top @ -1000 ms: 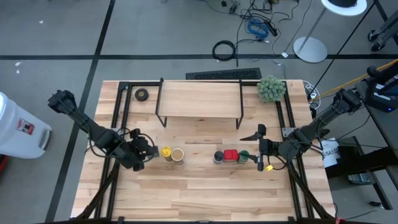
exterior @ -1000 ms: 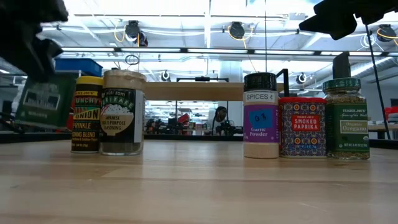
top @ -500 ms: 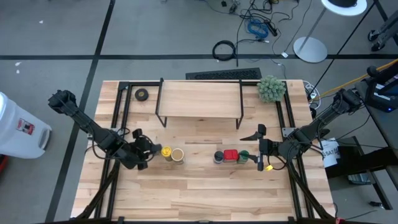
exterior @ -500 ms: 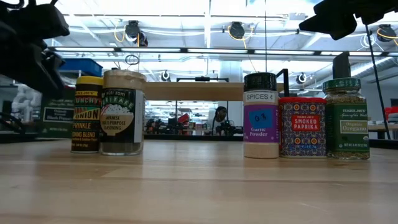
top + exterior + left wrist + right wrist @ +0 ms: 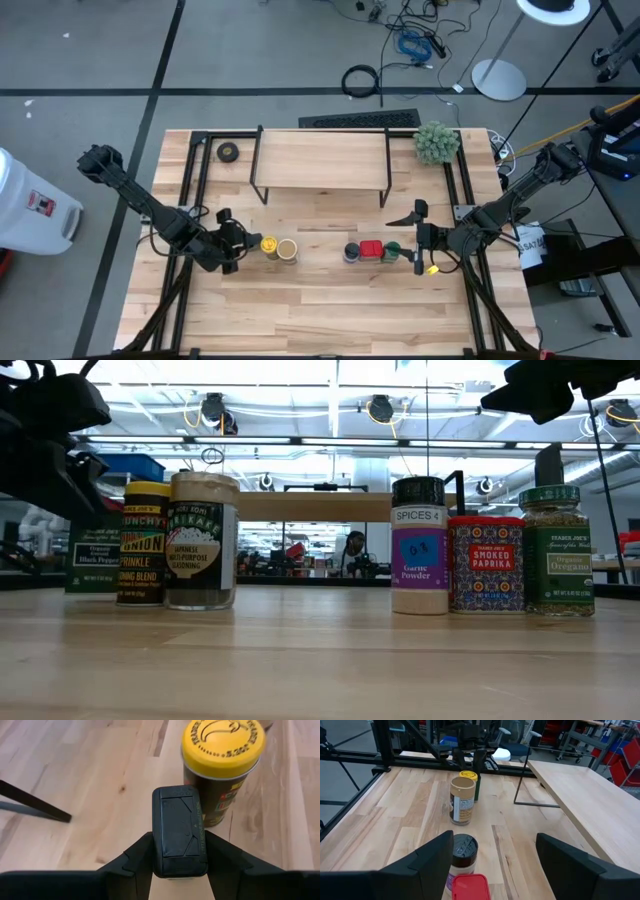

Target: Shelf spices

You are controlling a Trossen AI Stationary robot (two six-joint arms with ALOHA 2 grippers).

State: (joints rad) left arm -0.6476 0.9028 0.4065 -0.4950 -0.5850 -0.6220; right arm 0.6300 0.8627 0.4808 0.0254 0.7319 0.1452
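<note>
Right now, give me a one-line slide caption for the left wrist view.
Left end effector grips the dark boxy tin beside the yellow-lidded jar on the wooden table.

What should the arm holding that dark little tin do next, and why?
Probably set it straight down and let go. The left gripper is shut on the dark boxy tin, low and close beside the yellow-lidded jar, so a sideways move might knock the jar. The shelf board is bare and higher. The right gripper waits open by the other spices.
</note>
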